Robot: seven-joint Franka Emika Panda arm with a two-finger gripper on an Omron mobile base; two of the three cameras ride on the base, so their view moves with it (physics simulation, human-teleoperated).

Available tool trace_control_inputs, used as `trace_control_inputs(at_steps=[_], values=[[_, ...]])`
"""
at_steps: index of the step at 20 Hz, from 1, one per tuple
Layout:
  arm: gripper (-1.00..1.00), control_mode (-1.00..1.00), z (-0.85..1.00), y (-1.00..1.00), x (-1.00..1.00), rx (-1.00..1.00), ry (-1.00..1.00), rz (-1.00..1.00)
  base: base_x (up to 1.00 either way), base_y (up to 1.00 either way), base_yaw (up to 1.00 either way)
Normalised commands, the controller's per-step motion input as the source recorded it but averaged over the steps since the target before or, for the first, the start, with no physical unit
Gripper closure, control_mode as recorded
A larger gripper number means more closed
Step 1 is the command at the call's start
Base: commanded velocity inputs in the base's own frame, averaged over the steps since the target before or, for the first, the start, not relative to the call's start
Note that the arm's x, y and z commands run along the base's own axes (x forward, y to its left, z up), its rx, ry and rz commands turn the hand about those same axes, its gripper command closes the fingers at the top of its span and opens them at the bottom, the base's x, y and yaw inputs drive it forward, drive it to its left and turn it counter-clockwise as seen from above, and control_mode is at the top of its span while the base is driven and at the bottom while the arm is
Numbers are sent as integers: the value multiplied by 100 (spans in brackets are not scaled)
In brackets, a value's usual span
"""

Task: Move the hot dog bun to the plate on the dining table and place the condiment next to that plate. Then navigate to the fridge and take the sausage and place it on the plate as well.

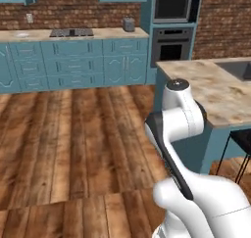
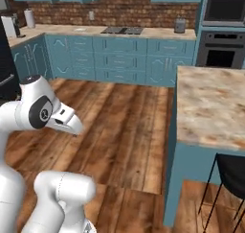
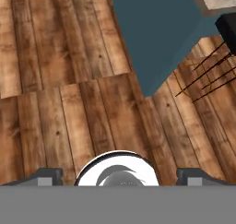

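**Between stations, nothing in hand**

We are looking across the wooden floor (image 1: 73,144) toward the teal cabinets (image 1: 73,65) and brick wall (image 1: 73,11) at left, with the wall oven (image 1: 170,43) further right. Rightmost, the dining table (image 2: 210,107) is showing a bare stretch of marbled counter; no bun, plate or condiment is lying on the part we see, so we cannot judge those steps. A sliver of the black fridge (image 2: 5,74) is edging the right base view. The gripper (image 3: 118,176) is pointing at the floor, spread wide and carrying nothing, so the sausage appears not yet fetched.
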Motion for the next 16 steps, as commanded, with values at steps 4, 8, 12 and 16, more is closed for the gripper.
trace_control_inputs(at_steps=[4, 8, 12, 16], values=[[-100, 100, 0, 0, 0, 0, 0, 0, 100, 76, -4], [-100, 100, 0, 0, 0, 0, 0, 0, 100, 73, -4], [-100, 100, 0, 0, 0, 0, 0, 0, 100, 61, -3], [-100, 100, 0, 0, 0, 0, 0, 0, 100, 54, -1]])
